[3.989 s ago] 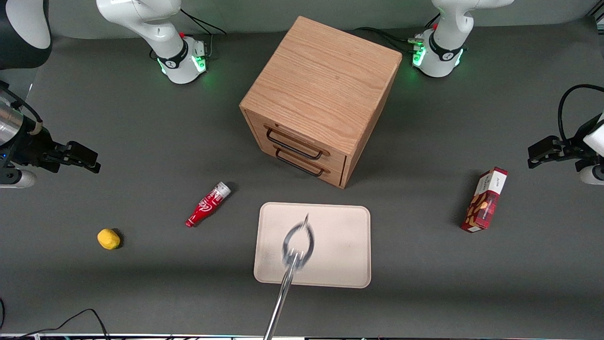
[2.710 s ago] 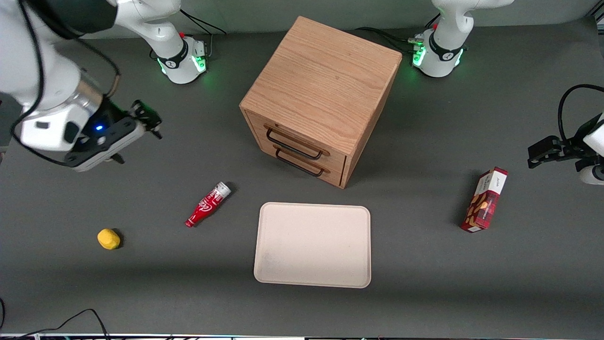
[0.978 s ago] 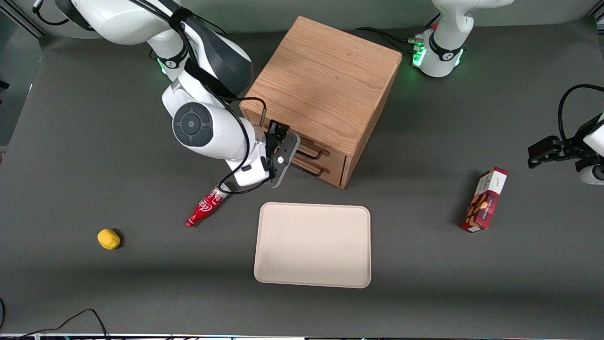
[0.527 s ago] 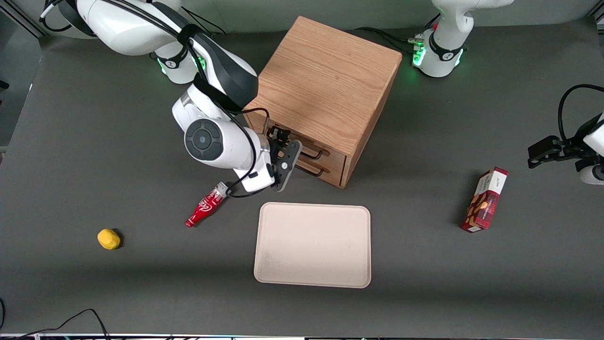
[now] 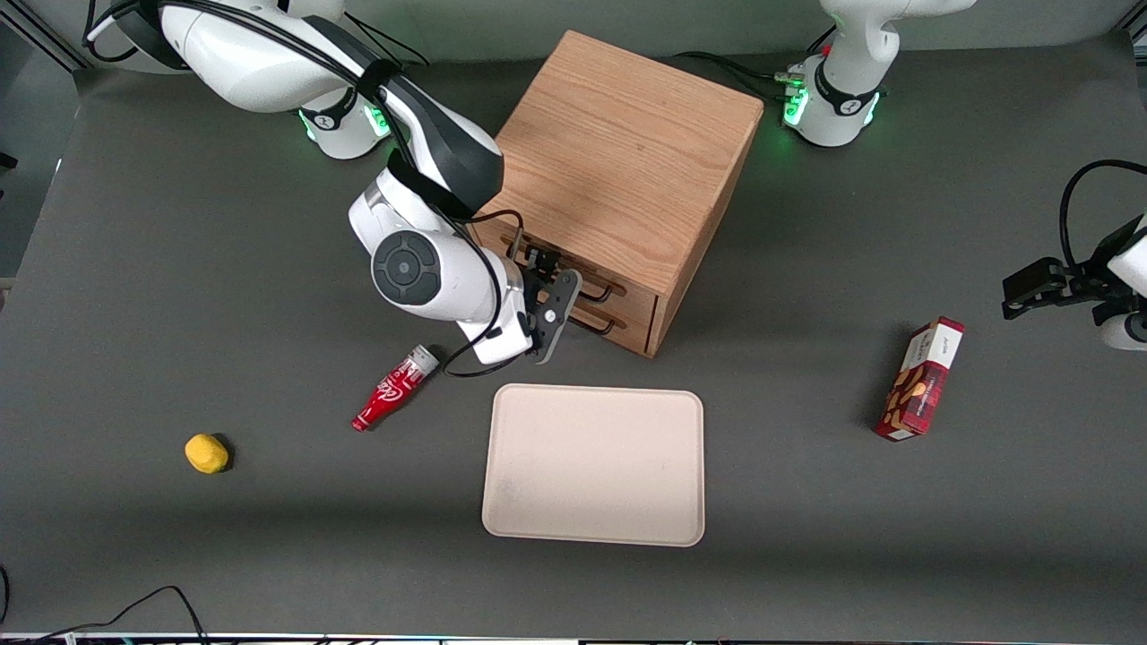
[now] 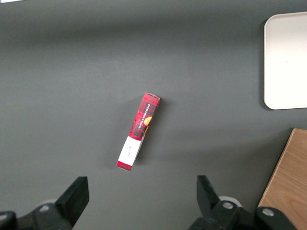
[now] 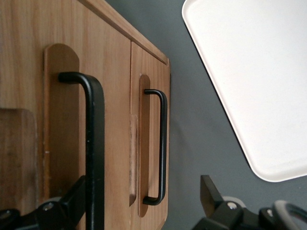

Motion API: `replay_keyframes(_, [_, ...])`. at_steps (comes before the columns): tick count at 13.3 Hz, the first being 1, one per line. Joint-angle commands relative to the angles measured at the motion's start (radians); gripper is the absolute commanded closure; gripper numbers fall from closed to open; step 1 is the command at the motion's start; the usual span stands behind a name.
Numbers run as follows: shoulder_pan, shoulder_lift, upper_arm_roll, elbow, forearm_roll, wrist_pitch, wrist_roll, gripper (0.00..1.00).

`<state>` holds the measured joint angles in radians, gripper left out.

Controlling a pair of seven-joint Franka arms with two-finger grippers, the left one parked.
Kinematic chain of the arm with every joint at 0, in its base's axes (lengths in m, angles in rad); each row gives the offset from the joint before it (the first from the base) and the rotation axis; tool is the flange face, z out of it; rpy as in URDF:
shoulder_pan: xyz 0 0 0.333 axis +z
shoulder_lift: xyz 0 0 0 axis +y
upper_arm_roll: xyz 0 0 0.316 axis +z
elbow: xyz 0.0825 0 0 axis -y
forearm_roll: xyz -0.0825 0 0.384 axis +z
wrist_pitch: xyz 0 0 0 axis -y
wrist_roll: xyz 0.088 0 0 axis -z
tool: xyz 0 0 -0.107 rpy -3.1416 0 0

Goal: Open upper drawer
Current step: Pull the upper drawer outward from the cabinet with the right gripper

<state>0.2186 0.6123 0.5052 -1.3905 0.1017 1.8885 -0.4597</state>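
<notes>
Gripper (image 5: 548, 285), spread open, seemingly straddles the upper drawer (image 7: 62, 120)'s black handle (image 7: 93, 143), wrist angled toward the cabinet front.

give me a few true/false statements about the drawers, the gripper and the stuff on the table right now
1. The upper drawer is pulled fully out. False: its front sits flush with the cabinet.
2. The gripper is right in front of the drawer fronts, open, with the upper drawer's handle between its fingers. True.
3. The beige tray lies nearer the front camera than the cabinet. True.
4. The red bottle stands on the tray. False: it lies on the table beside the tray.
5. The red box lies toward the parked arm's end of the table. True.
</notes>
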Motion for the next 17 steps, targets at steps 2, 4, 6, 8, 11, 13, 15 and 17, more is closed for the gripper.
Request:
replay_keyframes(2, [-0.004,0.030,-0.022,0.025,-0.025,0.020,-0.080,0.00])
replay_keyframes(4, [-0.007,0.069,-0.025,0.073,-0.057,0.020,-0.083,0.00])
replay_keyframes(6, [-0.004,0.108,-0.030,0.134,-0.091,0.020,-0.082,0.00])
replay_keyframes(8, [-0.001,0.145,-0.045,0.200,-0.109,0.020,-0.082,0.00])
replay_keyframes(11, [-0.001,0.175,-0.077,0.274,-0.109,0.024,-0.108,0.00])
replay_keyframes(13, [-0.002,0.179,-0.099,0.297,-0.109,0.037,-0.114,0.00])
replay_keyframes(15, [-0.005,0.179,-0.114,0.311,-0.109,0.057,-0.116,0.00])
replay_keyframes(17, [-0.013,0.179,-0.125,0.320,-0.109,0.076,-0.117,0.00])
